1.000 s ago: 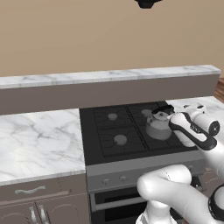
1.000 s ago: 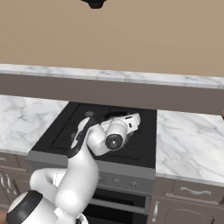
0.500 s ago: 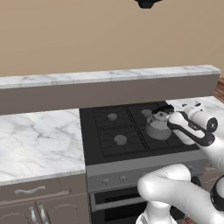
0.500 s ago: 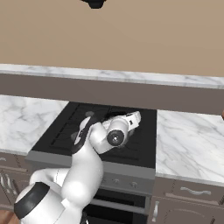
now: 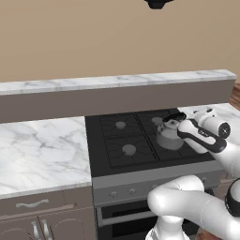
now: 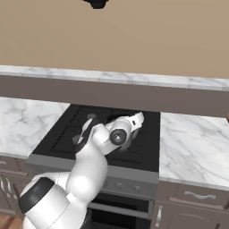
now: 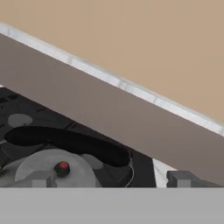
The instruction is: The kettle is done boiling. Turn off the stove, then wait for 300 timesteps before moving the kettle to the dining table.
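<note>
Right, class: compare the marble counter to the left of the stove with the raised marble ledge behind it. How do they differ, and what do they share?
The counter is a broad, deep slab; the ledge is a thin, narrow strip. The counter lies level with the stove top, while the ledge sits higher, atop a dark taupe wall. The counter stops at the stove's side; the ledge runs on behind the kettle. Both are white marble with grey veins.

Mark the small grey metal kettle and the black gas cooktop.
Small grey metal kettle [image 5: 169, 138], left base view: rounded body.
Black four-burner gas cooktop [image 5: 123, 150], left base view: near-left burner grate.
</note>
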